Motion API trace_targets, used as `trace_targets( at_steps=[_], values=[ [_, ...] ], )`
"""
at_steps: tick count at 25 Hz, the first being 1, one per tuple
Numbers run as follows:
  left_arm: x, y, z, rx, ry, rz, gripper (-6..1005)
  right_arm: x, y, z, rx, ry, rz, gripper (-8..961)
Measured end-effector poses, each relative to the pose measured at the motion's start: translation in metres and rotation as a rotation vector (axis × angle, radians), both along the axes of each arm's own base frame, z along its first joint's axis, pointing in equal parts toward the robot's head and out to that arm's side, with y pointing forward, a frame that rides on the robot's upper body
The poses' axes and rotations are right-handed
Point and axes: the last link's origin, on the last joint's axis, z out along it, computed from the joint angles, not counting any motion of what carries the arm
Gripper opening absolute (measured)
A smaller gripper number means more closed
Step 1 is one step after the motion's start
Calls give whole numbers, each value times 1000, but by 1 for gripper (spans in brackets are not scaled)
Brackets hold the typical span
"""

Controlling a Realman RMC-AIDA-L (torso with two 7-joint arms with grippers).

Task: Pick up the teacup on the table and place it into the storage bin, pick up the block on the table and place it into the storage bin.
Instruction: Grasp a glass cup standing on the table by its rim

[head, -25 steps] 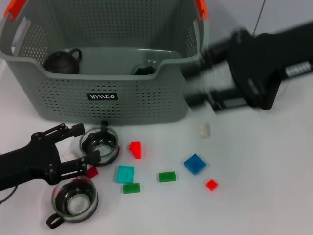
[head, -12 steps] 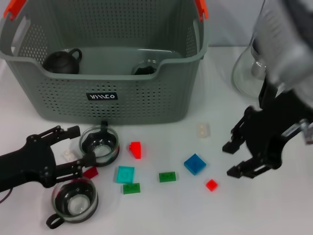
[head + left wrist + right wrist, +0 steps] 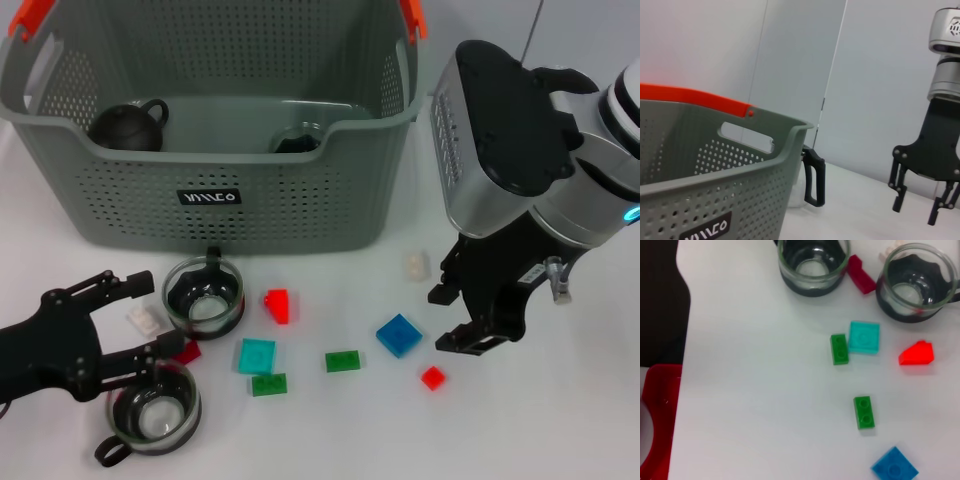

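Note:
Two glass teacups stand in front of the storage bin (image 3: 230,195): one (image 3: 204,293) near its front wall, one (image 3: 153,408) closer to me. They also show in the right wrist view as teacup (image 3: 813,262) and teacup (image 3: 917,282). My left gripper (image 3: 145,315) is open, just left of both teacups, touching neither. Loose blocks lie to their right: red (image 3: 278,305), cyan (image 3: 256,355), two green (image 3: 342,361), blue (image 3: 399,334) and small red (image 3: 432,377). My right gripper (image 3: 450,317) hangs open and empty, right of the blue block.
A dark teapot (image 3: 128,125) and a glass cup (image 3: 295,140) sit inside the bin. White blocks (image 3: 417,265) (image 3: 147,319) and a dark red one (image 3: 186,351) lie on the table. The left wrist view shows the bin wall (image 3: 715,190) and a black handle (image 3: 814,177) beside it.
My right arm swung away from the bin and came down over the blocks on the right. The left gripper drew back to the left, away from the nearer-bin teacup.

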Motion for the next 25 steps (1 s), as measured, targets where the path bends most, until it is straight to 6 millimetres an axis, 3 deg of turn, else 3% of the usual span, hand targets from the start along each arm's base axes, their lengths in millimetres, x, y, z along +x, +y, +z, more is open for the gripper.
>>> trace_targets(
  at_steps=[4, 7, 11, 14, 18, 22, 25],
  values=[
    [1, 3, 3, -50, -4, 30, 814, 4, 2, -6, 3, 17, -18, 492],
    [7, 14, 17, -174, -41, 144, 814, 8, 4, -12, 0, 123, -38, 490],
    [16, 21, 29, -247, -41, 174, 813, 15, 3, -9, -28, 476, -45, 492],
    [20, 26, 36, -257, -18, 171, 813, 38, -4, -3, -29, 691, -57, 492],
    [25, 36, 39, -339, 33, 212, 813, 86, -17, -2, 40, 890, -89, 490],
    [39, 59, 44, -488, 154, 405, 812, 126, -30, -1, 153, 1028, -101, 491],
    [60, 82, 51, -524, 254, 575, 812, 141, -37, -1, 208, 1089, -103, 492]
  ],
)
